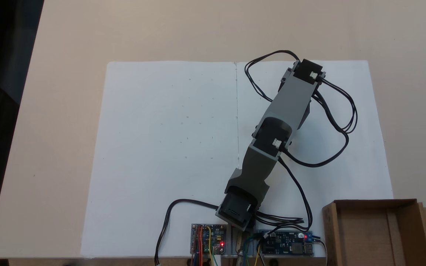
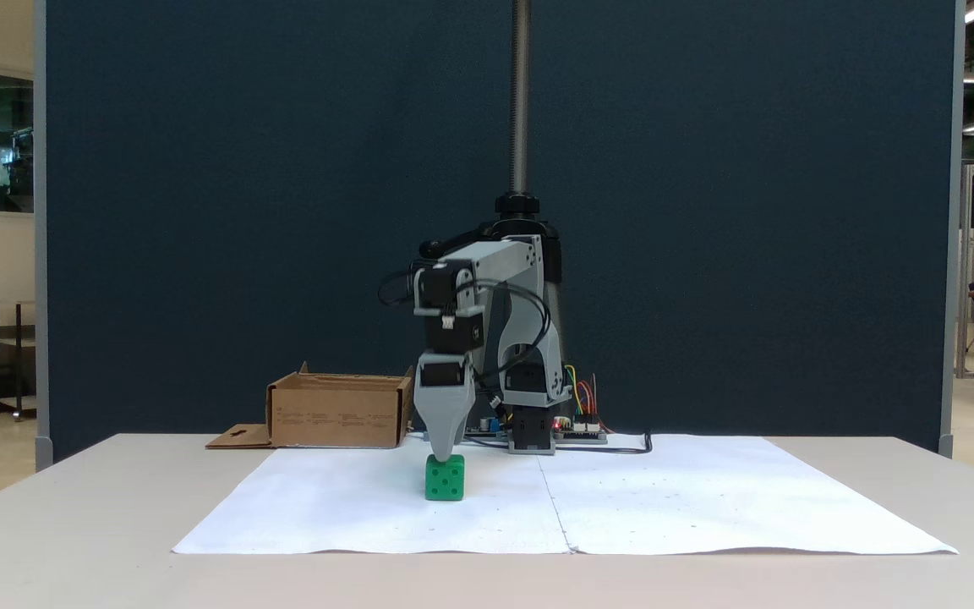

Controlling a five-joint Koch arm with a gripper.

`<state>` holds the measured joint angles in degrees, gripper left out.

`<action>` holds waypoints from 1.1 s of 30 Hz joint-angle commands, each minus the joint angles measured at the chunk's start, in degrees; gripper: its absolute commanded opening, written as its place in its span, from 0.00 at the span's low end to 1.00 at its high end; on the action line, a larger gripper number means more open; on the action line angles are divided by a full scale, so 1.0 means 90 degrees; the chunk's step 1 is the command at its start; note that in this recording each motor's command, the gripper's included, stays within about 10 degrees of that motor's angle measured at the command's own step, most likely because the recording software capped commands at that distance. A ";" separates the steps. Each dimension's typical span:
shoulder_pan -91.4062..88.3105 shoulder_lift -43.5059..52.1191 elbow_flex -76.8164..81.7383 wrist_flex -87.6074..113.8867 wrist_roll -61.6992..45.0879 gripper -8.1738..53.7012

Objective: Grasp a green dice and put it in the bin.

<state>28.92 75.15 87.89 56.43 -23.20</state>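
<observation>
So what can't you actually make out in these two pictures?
- Green dice: hidden under the arm in the top-down fixed view.
- Gripper: from the front the tip sits at the dice's top, jaws one behind the other; open or shut can't be seen.
- Bin: cut off by the bottom edge from above; its inside hidden by its wall from the front.

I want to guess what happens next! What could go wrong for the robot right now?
The hand points straight down onto the top of the green dice, so it might push or tip the dice instead of gripping it. I cannot tell whether the hand is open. The bin sits far back near the arm's base, so the dice could slip out on the way there.
</observation>
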 commanded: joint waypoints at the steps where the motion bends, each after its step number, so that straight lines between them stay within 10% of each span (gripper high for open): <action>1: 0.0039 0.0088 -0.0049 -0.0020 -0.0508 0.87; 33: 0.0000 -0.0576 -0.0049 -0.1182 -0.0918 0.83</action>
<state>27.95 68.82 87.89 47.11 -25.22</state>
